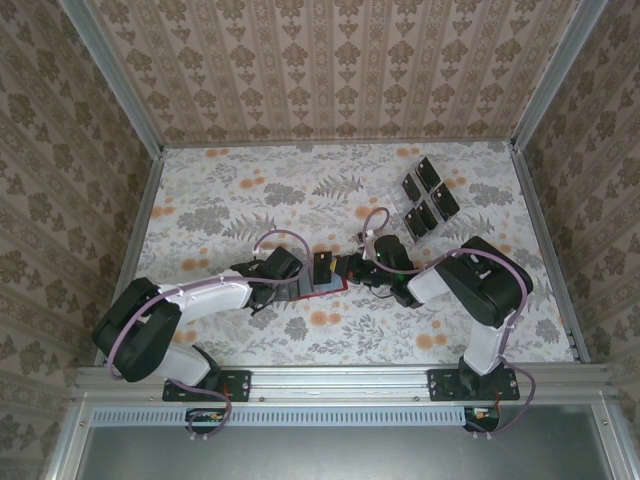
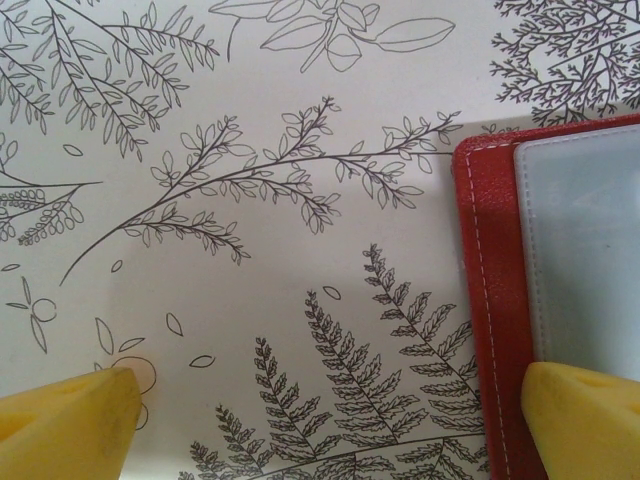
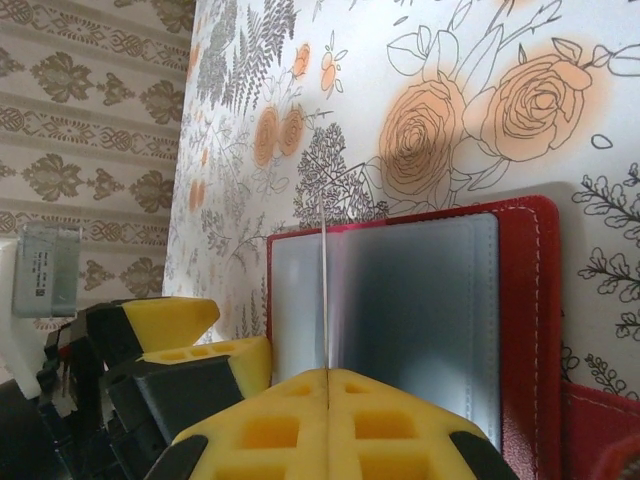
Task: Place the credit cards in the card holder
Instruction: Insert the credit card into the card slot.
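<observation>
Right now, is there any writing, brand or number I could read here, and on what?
Nothing legible anywhere.
Translucent block: small dark mark, too blurred to read.
Loose credit cards: too small to read.
Held credit card in the right end effector: too small to read.
Card holder: no lettering visible.

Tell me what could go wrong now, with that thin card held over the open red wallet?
1. The right end effector pinches a credit card on edge over the card holder; if the card misses the greyish pocket opening, it may skid or bend.
2. The left end effector is open, with one finger over only the card holder's edge, so the holder might slide when pushed.
</observation>
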